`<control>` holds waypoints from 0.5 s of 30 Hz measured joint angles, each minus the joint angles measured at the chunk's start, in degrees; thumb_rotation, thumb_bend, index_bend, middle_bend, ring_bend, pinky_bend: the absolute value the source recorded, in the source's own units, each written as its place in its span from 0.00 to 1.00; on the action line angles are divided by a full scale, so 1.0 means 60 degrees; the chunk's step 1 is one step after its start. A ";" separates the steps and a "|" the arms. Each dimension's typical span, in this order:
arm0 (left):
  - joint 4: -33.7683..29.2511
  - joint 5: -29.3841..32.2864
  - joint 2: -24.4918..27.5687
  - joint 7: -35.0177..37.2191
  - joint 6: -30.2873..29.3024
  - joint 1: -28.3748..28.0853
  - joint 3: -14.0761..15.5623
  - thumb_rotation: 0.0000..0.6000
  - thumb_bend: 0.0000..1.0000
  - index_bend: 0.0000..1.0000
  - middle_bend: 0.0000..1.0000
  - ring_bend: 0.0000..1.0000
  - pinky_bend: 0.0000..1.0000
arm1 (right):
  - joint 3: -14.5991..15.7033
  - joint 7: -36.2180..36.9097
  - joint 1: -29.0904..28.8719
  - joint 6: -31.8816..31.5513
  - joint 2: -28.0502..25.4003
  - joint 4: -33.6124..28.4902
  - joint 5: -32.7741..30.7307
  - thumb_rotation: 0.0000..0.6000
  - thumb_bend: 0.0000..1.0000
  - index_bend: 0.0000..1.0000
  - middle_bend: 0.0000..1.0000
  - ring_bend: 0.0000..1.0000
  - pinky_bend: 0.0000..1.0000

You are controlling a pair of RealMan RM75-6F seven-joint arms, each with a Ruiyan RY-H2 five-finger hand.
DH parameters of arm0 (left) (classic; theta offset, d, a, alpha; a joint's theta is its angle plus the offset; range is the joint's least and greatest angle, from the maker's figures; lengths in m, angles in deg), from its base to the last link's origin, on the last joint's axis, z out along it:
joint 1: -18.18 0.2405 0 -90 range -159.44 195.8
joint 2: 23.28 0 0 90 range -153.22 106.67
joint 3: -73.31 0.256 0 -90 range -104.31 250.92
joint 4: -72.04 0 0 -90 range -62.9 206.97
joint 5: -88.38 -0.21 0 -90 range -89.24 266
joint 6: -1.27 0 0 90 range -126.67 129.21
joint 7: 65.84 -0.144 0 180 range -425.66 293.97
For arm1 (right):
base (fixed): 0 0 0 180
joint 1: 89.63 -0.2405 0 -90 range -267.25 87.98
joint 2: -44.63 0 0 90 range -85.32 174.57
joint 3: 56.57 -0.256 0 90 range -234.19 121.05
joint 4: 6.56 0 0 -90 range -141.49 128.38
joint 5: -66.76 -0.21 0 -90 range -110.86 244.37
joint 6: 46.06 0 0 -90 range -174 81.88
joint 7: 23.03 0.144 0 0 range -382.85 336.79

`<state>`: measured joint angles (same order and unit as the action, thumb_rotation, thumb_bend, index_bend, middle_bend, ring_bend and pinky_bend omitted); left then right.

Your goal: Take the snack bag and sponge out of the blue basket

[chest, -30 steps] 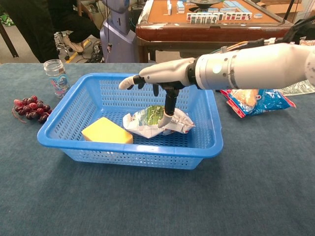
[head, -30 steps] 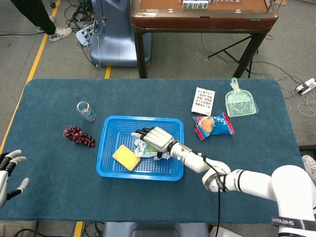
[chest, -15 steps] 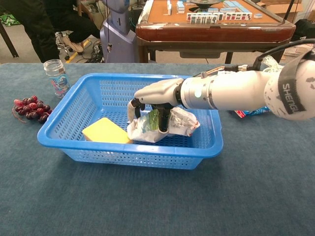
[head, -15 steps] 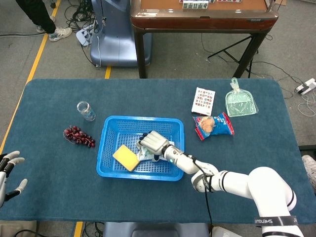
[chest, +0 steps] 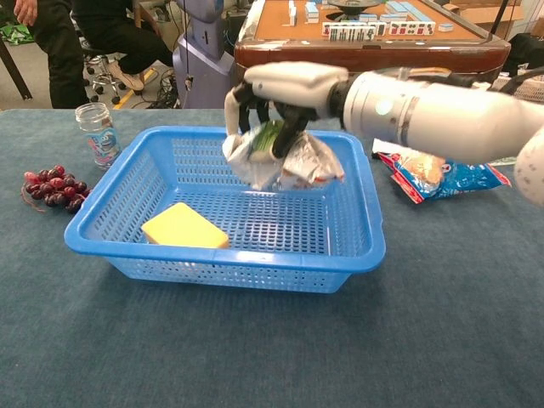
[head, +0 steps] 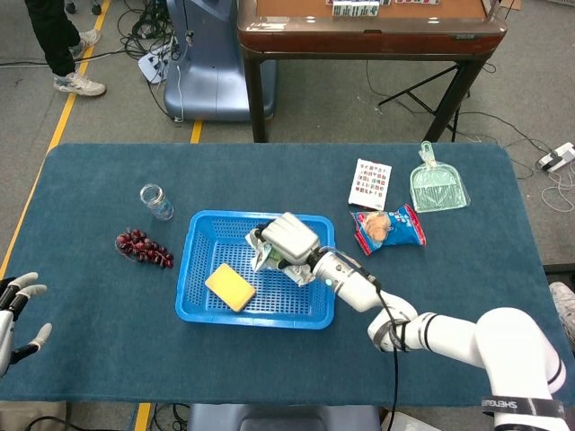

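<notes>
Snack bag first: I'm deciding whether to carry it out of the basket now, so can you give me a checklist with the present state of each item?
1. Grasp: right robot hand has its fingers closed round the snack bag. Ok.
2. Lift: the bag hangs clear of the floor of the blue basket in the chest view. Ok.
3. Bag out of basket: it hangs over the inside, by the far rim. Not ok yet.
4. Clearance above the rim: cannot tell from these views.
5. Sponge: lies flat in the basket, untouched. Not ok yet.
6. Left robot hand: open at the table's near left edge, out of the way. Ok.
</notes>
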<state>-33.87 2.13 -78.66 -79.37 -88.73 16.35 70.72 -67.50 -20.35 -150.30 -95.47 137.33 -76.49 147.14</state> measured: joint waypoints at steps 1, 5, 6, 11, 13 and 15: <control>-0.0002 -0.0001 0.0000 0.0000 0.0001 -0.0008 -0.0011 1.00 0.27 0.38 0.21 0.17 0.24 | -0.0039 0.0068 0.0083 -0.0180 -0.0213 -0.0156 0.0069 1.00 0.46 0.60 0.54 0.52 0.71; -0.0012 -0.0036 -0.0009 0.0010 0.0009 -0.0034 -0.0029 1.00 0.27 0.38 0.21 0.17 0.24 | -0.0198 0.0233 0.0547 -0.0785 -0.1282 -0.0939 0.0213 1.00 0.46 0.60 0.53 0.52 0.71; -0.0010 -0.0052 -0.0011 0.0016 0.0013 -0.0039 -0.0029 1.00 0.27 0.38 0.21 0.17 0.24 | -0.0221 0.0237 0.0669 -0.0902 -0.1525 -0.1096 0.0216 1.00 0.46 0.60 0.53 0.52 0.71; 0.0014 -0.0076 -0.0018 0.0073 0.0022 -0.0047 -0.0028 1.00 0.27 0.38 0.21 0.17 0.24 | -0.0210 0.0205 0.1509 -0.1346 -0.2811 -0.1834 0.0027 1.00 0.46 0.60 0.53 0.52 0.71; 0.0040 -0.0073 -0.0032 0.0111 0.0029 -0.0047 -0.0027 1.00 0.27 0.38 0.21 0.17 0.24 | -0.0112 0.0216 0.1852 -0.1443 -0.3162 -0.1987 -0.0076 1.00 0.46 0.60 0.52 0.52 0.71; 0.0077 -0.0062 -0.0055 0.0139 0.0056 -0.0054 -0.0025 1.00 0.27 0.38 0.21 0.17 0.24 | 0.0100 0.0247 0.2234 -0.1498 -0.3464 -0.2082 -0.0191 1.00 0.45 0.60 0.52 0.52 0.71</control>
<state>-33.40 1.76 -78.99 -78.53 -88.39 16.03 70.57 -66.90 -18.87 -136.89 -104.46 116.55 -88.99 145.99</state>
